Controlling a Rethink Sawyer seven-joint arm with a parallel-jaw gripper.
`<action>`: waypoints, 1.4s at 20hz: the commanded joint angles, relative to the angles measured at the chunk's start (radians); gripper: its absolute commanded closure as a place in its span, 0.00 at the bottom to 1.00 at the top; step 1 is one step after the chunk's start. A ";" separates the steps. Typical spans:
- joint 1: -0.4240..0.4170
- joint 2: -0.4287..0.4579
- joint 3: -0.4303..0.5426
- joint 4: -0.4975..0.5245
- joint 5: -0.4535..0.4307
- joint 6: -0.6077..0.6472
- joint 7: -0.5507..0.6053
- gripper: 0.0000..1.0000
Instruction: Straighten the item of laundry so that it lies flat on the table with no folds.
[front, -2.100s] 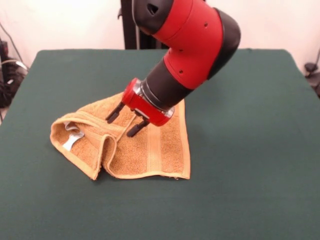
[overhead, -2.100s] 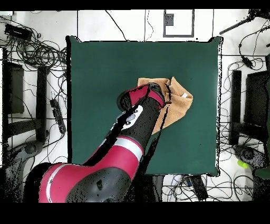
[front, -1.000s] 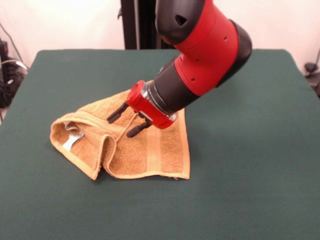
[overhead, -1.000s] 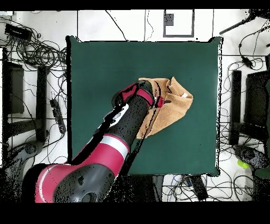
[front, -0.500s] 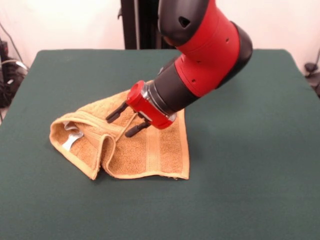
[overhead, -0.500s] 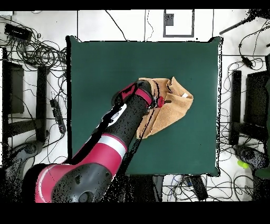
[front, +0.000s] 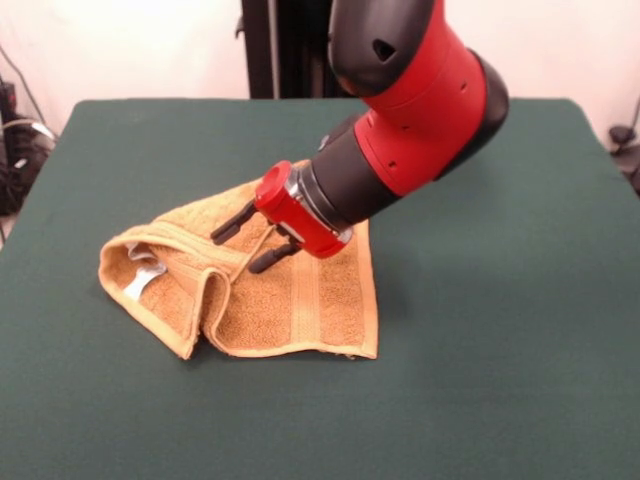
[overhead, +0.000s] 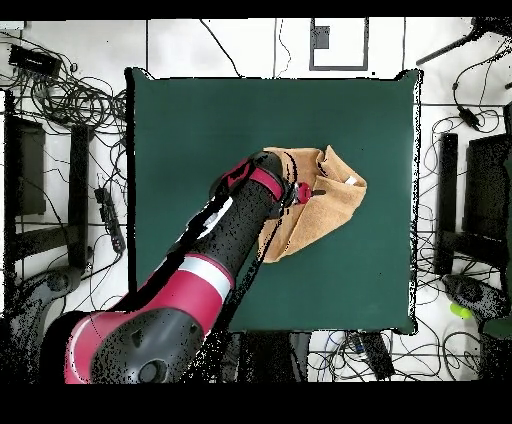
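Note:
The orange-tan towel (front: 290, 300) lies crumpled on the dark green table (front: 500, 330), left of centre in the front view. Its left part is folded over into a raised ridge, with a small white tag (front: 143, 280) showing at the left end. A flat woven band runs across the flat right part. My gripper (front: 240, 243) hangs just above the towel's middle, tilted toward the left, with its two black fingers (front: 232, 222) apart and holding nothing. In the overhead view the towel (overhead: 325, 205) lies right of centre and the gripper (overhead: 304, 192) is over its left part.
The arm's red and black body (front: 420, 110) leans over the towel's far side. Cables, stands and equipment (overhead: 60, 110) lie on the floor around the table. The table's green cloth stretches well beyond the towel on all sides.
The arm has shifted slightly, its upper body moving a little to the right in the front view. The gripper has stayed in place over the towel. The towel looks unchanged.

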 joint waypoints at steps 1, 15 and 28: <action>-0.009 0.083 0.067 0.039 -0.005 0.055 0.125 0.00; -0.044 0.110 0.067 0.026 -0.023 0.003 0.118 0.00; -0.072 0.112 0.044 0.045 -0.078 -0.065 0.112 0.00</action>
